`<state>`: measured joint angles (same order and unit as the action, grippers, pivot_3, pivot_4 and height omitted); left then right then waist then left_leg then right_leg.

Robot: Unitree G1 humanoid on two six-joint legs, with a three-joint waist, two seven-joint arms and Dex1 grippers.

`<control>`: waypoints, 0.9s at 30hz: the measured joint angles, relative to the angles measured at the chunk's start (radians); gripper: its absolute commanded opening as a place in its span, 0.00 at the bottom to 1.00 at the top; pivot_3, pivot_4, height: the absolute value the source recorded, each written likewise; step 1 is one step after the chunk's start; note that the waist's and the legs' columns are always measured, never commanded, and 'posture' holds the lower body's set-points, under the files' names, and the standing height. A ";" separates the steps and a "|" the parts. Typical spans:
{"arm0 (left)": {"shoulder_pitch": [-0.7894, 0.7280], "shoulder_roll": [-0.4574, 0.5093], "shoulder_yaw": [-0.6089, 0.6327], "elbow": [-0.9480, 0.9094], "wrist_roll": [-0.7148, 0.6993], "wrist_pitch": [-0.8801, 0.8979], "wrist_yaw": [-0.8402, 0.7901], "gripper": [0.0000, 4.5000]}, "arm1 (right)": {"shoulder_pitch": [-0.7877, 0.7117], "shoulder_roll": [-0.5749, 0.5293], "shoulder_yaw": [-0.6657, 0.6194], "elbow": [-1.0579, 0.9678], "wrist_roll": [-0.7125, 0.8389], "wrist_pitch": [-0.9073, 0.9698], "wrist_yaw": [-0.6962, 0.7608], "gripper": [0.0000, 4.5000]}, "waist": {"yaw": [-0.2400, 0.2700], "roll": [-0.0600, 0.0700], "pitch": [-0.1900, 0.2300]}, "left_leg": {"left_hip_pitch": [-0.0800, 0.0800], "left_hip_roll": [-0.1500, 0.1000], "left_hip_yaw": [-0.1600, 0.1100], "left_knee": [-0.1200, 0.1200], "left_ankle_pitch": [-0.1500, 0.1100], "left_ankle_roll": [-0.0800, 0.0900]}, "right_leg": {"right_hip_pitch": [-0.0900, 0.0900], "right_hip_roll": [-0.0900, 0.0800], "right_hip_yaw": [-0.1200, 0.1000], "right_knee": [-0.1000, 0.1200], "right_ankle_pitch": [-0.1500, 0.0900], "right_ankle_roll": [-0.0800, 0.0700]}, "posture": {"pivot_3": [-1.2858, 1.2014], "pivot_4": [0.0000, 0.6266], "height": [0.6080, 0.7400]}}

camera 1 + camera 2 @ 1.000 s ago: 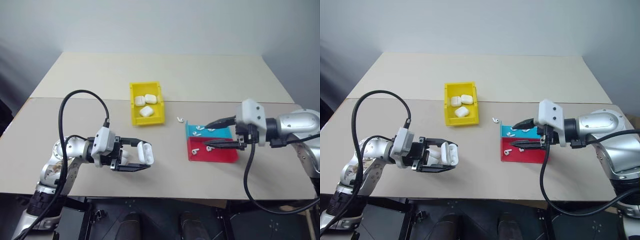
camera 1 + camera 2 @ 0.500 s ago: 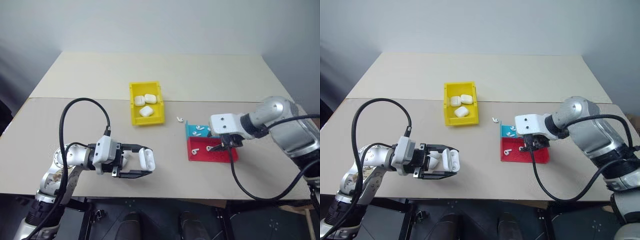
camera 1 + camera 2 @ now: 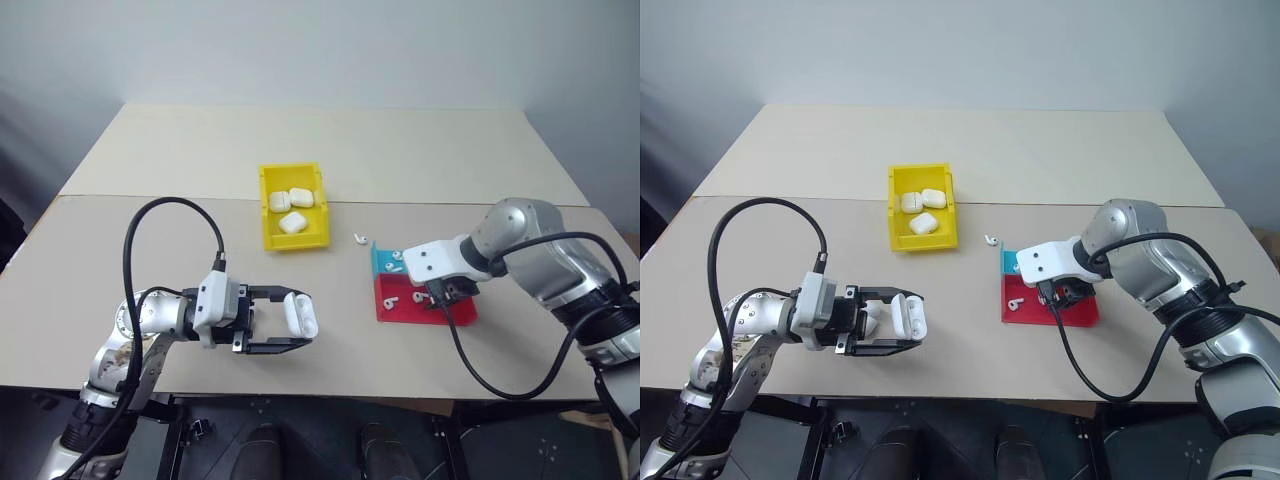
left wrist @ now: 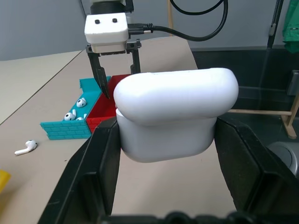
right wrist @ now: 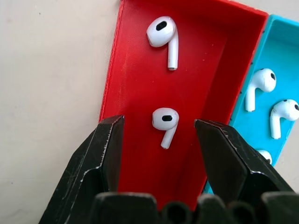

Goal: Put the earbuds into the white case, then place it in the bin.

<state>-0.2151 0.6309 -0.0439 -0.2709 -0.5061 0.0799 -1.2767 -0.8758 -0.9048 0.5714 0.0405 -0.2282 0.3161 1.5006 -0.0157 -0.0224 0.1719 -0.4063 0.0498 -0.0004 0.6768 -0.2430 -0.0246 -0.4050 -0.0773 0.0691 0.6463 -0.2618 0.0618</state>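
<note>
Target earbud point(image 5: 164, 122) lies in the red half of the tray point(image 5: 205, 70), bulb toward the second red-side earbud point(image 5: 162, 33), stem trailing back toward my right wrist; its long axis runs roughly along the tray's length and slightly askew to my finger line. My right end effector point(image 5: 159, 135) points steeply down over it, fingers parted and empty, one on each side of the earbud, not yet touching as far as I can tell. That straddle sets up a pinch across the bulb. More earbuds point(image 5: 261, 84) sit in the blue half; one stray earbud point(image 3: 361, 238) lies on the counter point(image 3: 200, 150) just beside the tray. My left end effector point(image 3: 270, 325) is clenched on the white case point(image 3: 299, 315), held level above the counter with the lid flipped up, opening facing the tray side, presumably so the earbud can be dropped in. The yellow bin point(image 3: 292, 205), already holding three cases, stands well apart, beyond the held case.
</note>
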 measured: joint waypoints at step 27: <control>-0.011 0.002 -0.010 0.000 0.012 -0.011 0.022 0.61 | 0.038 0.048 0.000 0.043 -0.086 -0.037 -0.032 0.52 | 0.000 0.000 0.000 | 0.000 0.000 0.000 0.000 0.000 0.000 | 0.000 0.000 0.000 0.000 0.000 0.000 | 0.52 0.24 1.00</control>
<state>-0.2256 0.6334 -0.0544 -0.2709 -0.4940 0.0687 -1.2551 -0.8377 -0.8571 0.5710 0.0833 -0.3143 0.2793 1.4682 -0.0162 -0.0224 0.1719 -0.4060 0.0498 -0.0004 0.6769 -0.2430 -0.0246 -0.4047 -0.0773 0.0691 0.6466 -0.2618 0.0618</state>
